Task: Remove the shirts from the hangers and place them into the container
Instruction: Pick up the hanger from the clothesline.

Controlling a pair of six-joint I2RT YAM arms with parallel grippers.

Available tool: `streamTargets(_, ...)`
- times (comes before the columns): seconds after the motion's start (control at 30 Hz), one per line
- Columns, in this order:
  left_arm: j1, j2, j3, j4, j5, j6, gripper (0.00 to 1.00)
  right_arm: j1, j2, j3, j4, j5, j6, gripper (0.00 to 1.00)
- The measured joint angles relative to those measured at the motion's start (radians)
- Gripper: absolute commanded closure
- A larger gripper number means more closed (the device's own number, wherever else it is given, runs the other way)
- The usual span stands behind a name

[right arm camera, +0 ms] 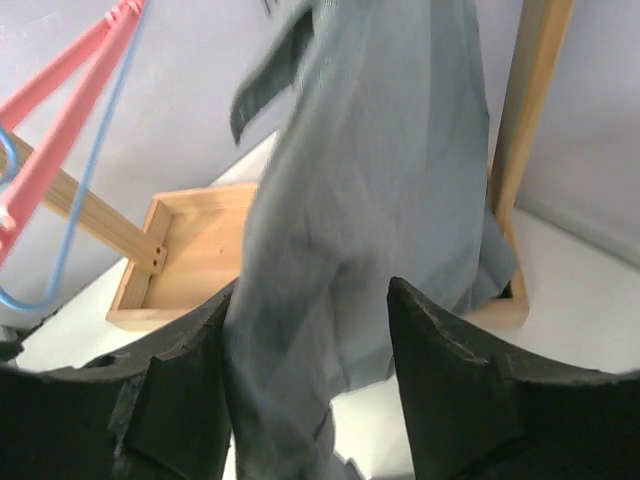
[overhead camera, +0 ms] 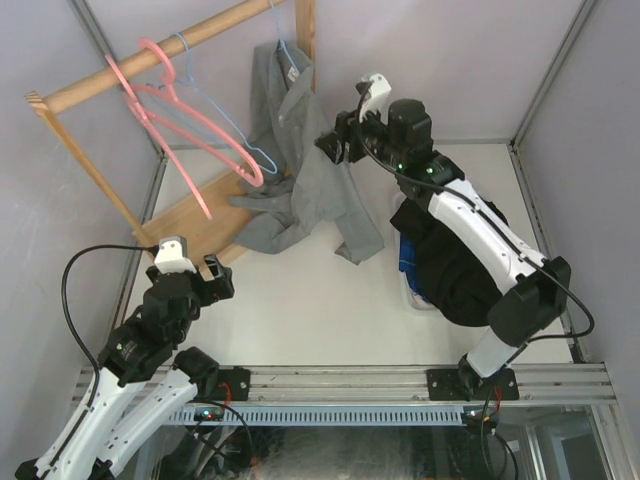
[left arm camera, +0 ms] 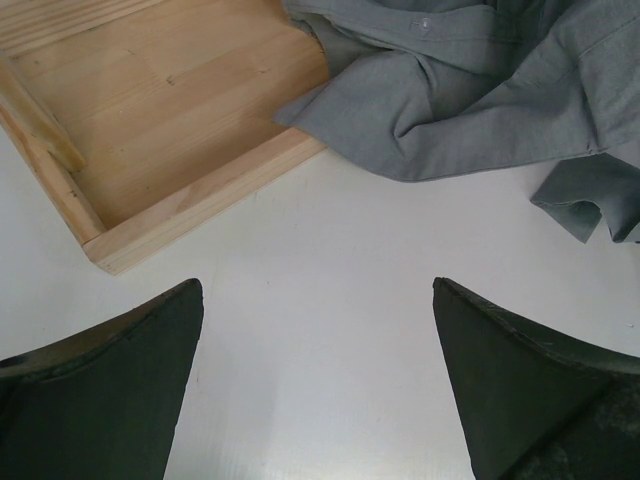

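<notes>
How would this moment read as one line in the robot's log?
left gripper: open, over table | right gripper: open around grey shirt | grey shirt: hanging on rack | basket: holds black shirt

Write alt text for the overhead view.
A grey shirt hangs from a wooden rack, trailing onto the white table, with the right gripper at its side. Empty pink hangers and a blue wire hanger hang beside it; a black shirt lies in the container.

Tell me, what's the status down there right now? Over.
Left claw open over table. Right claw parted around grey shirt, hanging from wooden rack. Empty pink hangers close beside it.
</notes>
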Motion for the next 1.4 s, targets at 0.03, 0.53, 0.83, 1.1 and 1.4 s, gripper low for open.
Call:
streamTargets(0.03, 0.0, 0.0, 0.0, 0.0, 0.0, 0.0, 0.0, -0.002, 0.019, 0.046, -0.021, -0.009, -0.015, 0.4)
streamTargets(0.53, 0.002, 0.0, 0.0, 0.0, 0.0, 0.0, 0.0, 0.054, 0.36, 0.631, -0.348, 0.068, -0.102, 0.86)
streamTargets(0.83, 0.003, 0.0, 0.0, 0.0, 0.0, 0.0, 0.0, 0.097, 0.343, 0.556, -0.229, 0.215, -0.124, 1.0)
streamTargets(1.1, 0.003, -0.002, 0.0, 0.0, 0.0, 0.0, 0.0, 0.096, 0.313, 0.443, 0.008, 0.214, -0.134, 1.0)
streamTargets(1.4, 0.004, -0.002, 0.0, 0.0, 0.0, 0.0, 0.0, 0.095, 0.295, 0.441, 0.131, 0.179, -0.129, 1.0)
